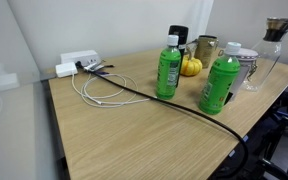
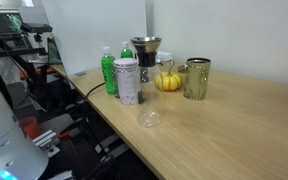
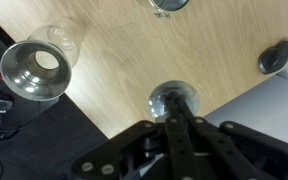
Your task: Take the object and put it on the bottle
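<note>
Small clear glass object [image 2: 149,118] rests on the table [image 2: 244,130] near its edge. It is in front of a silver container [image 2: 127,82] and a green bottle [image 2: 109,72], and touches neither. A yellow pumpkin [image 2: 167,81] stands further back. In the wrist view the hand [image 3: 174,118] is above the table, fingers drawn together and gripping something. The glass object [image 3: 174,98] appears just beyond its tips.
</note>
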{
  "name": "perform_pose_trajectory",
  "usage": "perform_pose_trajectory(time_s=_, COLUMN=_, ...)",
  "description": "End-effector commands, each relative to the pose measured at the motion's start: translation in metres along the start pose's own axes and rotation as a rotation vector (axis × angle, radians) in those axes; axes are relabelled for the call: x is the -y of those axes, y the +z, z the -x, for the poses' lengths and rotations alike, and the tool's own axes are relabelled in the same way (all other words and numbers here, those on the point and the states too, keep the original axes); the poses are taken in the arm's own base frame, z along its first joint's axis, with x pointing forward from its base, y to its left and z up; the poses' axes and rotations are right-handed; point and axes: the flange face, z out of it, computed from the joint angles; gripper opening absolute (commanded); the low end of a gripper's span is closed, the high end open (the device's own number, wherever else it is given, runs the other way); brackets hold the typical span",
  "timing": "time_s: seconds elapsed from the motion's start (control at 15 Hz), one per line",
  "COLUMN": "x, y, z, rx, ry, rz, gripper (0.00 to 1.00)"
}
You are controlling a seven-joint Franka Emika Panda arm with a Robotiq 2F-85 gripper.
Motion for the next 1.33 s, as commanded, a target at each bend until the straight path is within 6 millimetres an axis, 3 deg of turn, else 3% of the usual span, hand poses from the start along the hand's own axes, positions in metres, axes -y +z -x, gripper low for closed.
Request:
perform_pose_trajectory(time_s=0.0, x=-0.026, y=0.004, z=-0.011, rx=0.014, ry=0.070, rz=0.031, gripper=0.01)
perform_pose_trajectory(time_s=0.4, x=-0.061, y=0.011, z=-0.010, rx=0.056, ry=0.116, rz=0.049, gripper=0.01)
perform_pose_trajectory(time_s=0.6, x=-0.059, y=0.010, z=0.002, rx=0.089, ry=0.076, rz=-0.008, gripper=0.01)
perform_pose_trajectory(time_s=0.67, x=-0.059, y=0.007, z=-0.001, rx=0.060, ry=0.082, rz=0.024, gripper=0.05)
perform_pose_trajectory(time_s=1.27, x=-0.058, y=0.008, z=0.004, rx=0.070, ry=0.076, rz=0.005, gripper=0.05)
